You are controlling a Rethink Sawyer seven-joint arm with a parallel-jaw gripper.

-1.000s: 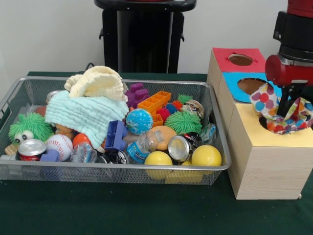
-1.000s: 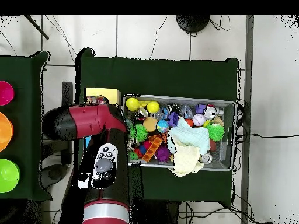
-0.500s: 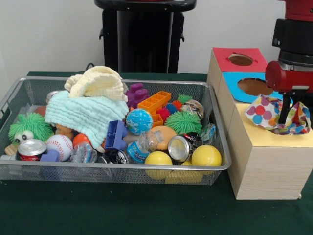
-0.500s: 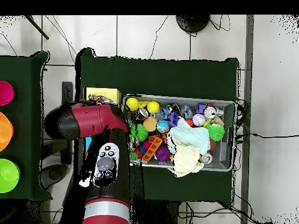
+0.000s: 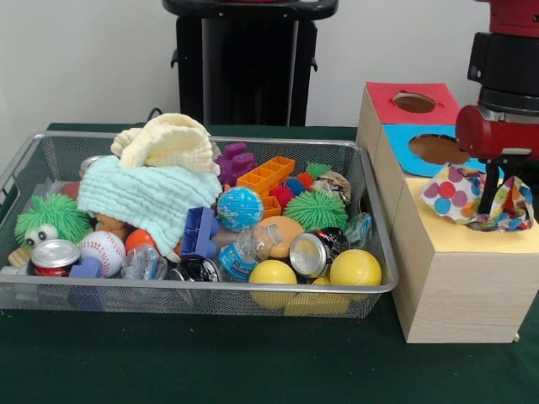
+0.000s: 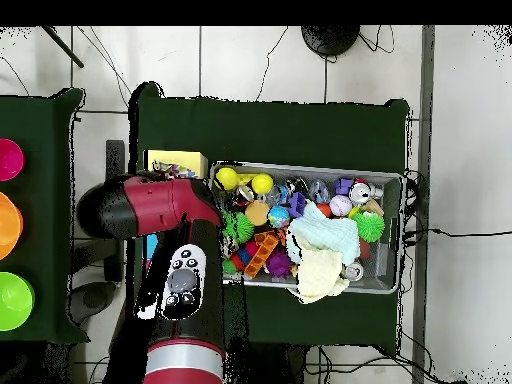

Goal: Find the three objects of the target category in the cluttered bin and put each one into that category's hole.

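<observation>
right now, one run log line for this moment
pincer: in polka-dot cloth | cloth: bunched over yellow-topped box hole | wire basket: full

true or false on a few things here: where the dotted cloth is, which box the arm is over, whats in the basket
1. The polka-dot cloth lies on the yellow-topped box, bunched over its hole. True.
2. The gripper is over the red-topped box. False: it comes down into the cloth at the yellow-topped box.
3. The mint-green waffle cloth lies in the wire-mesh basket. True.
4. The cream-yellow waffle cloth hangs outside the basket. False: it sits inside, on the mint-green one.
5. Two yellow balls lie by the basket's near rim. True.
</observation>
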